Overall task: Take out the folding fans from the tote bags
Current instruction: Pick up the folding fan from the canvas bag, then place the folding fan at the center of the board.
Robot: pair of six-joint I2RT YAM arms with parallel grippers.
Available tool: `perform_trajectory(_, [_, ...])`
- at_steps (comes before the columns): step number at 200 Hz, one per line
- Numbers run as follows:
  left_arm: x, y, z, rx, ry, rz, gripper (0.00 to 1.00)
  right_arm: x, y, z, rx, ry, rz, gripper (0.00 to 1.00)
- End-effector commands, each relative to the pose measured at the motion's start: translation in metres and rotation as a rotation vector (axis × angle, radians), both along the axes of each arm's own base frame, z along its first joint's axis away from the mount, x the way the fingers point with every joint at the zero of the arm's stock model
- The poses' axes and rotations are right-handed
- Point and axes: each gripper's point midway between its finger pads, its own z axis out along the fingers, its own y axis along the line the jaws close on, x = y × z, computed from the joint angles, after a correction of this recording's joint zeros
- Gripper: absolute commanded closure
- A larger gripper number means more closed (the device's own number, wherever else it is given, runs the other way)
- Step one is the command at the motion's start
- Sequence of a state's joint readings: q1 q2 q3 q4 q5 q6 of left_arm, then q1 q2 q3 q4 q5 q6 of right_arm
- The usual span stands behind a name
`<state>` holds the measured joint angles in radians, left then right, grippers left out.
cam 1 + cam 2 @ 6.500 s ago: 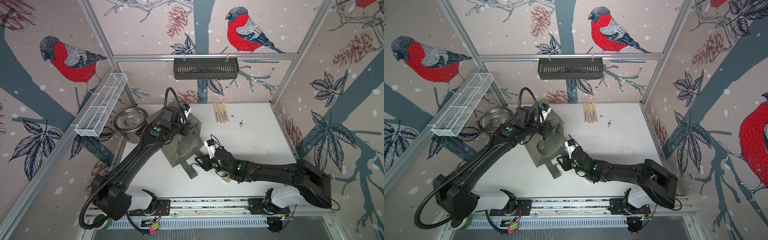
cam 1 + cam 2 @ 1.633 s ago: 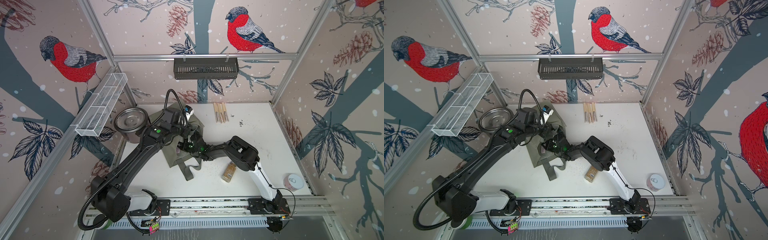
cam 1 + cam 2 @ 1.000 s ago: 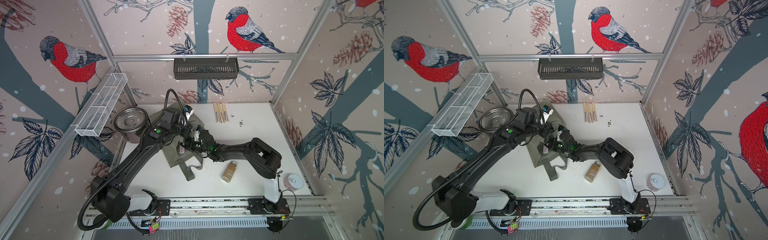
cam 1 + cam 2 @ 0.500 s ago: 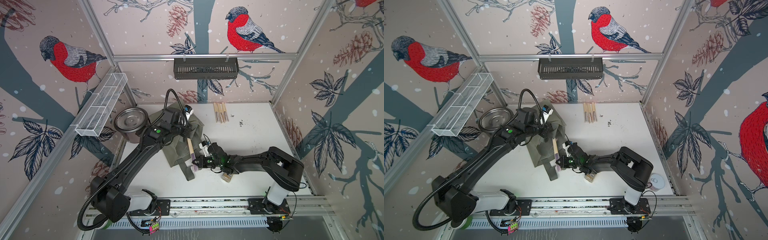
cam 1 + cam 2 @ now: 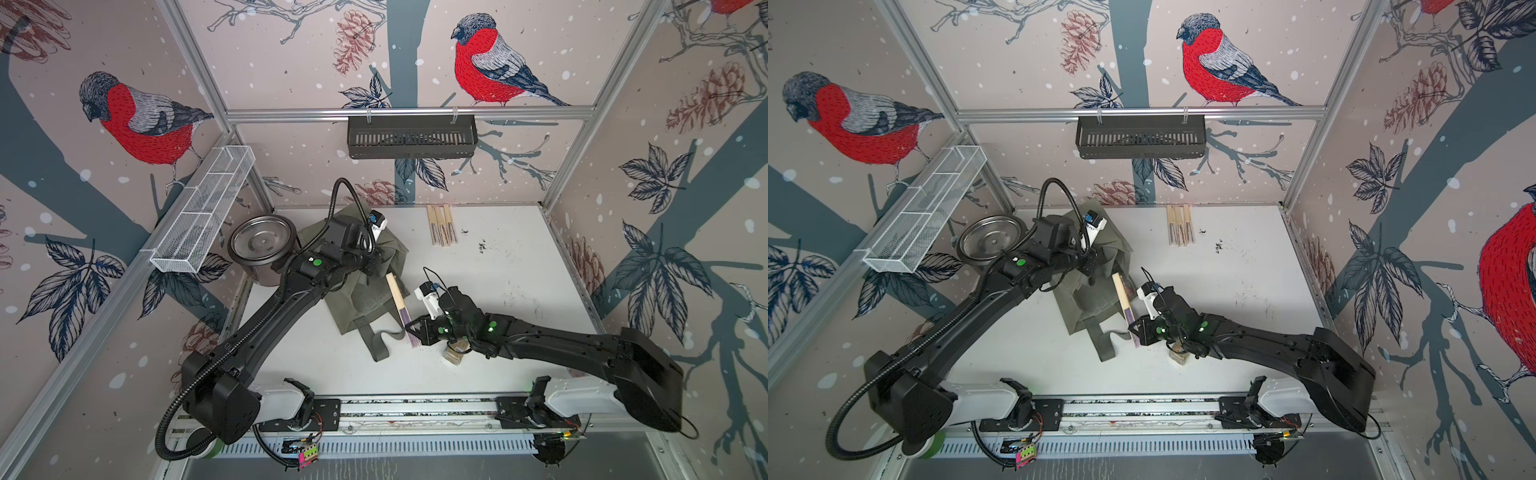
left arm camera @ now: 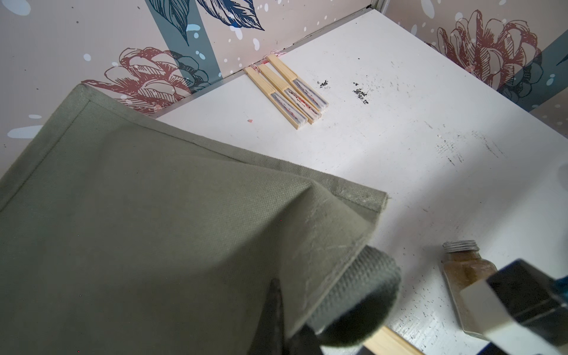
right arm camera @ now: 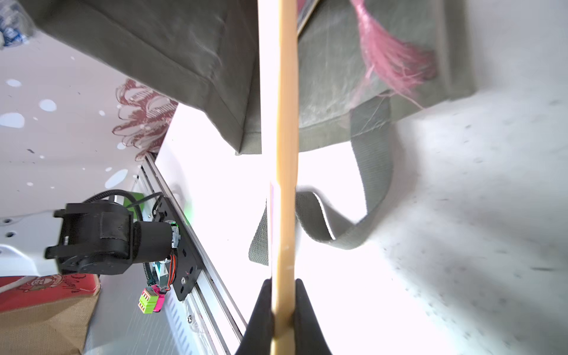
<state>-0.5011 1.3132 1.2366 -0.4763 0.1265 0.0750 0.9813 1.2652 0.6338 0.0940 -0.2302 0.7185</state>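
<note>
The right claw (image 5: pixel 410 330) is pressed together on one slim closed folding fan with pale bamboo sticks and a purple leaf (image 5: pixel 400 305), pinching it only at the purple end. The long bamboo part reaches out over the soft olive-grey fabric tote bag (image 5: pixel 361 301); I cannot tell if it is fully clear of the opening. With such a grip at the tip, the fan may swing or slide out of the jaws. A pink tassel (image 7: pixel 390 61) hangs at the bag's mouth and could catch on the cloth or on the strap handle (image 5: pixel 380 343). The left claw (image 6: pixel 310 307) pinches the bag's hem and lifts it; if this thin hold slips, the bag would fall shut over whatever is inside. The right arm passes just above a small glass spice jar (image 5: pixel 453 357) and could knock it. Three closed bamboo fans (image 5: pixel 441 226) already lie on the white table (image 5: pixel 519 249) beside the back wall.
</note>
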Motion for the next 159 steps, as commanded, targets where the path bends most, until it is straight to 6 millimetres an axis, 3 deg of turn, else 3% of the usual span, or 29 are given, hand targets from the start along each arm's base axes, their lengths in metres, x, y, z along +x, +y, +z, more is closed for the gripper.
perform_trajectory(1, [0.006, -0.001, 0.007, -0.013, -0.03, 0.009, 1.0, 0.006, -0.024, 0.0, -0.055, -0.045, -0.038, 0.88])
perform_trajectory(36, [0.005, -0.001, 0.009, -0.017, -0.037, 0.007, 1.0, 0.03, -0.058, 0.021, -0.046, -0.094, -0.14, 0.88])
perform_trajectory(86, [0.006, 0.0, 0.009, -0.012, -0.04, 0.014, 1.0, 0.079, -0.104, 0.046, -0.009, -0.16, -0.31, 0.87])
perform_trajectory(124, [0.005, -0.001, 0.008, -0.014, -0.032, 0.007, 1.0, 0.126, -0.139, 0.04, -0.045, -0.13, -0.425, 0.87])
perform_trajectory(159, [0.005, -0.001, 0.01, -0.016, -0.04, 0.008, 1.0, 0.168, -0.162, 0.021, -0.075, -0.067, -0.493, 0.88])
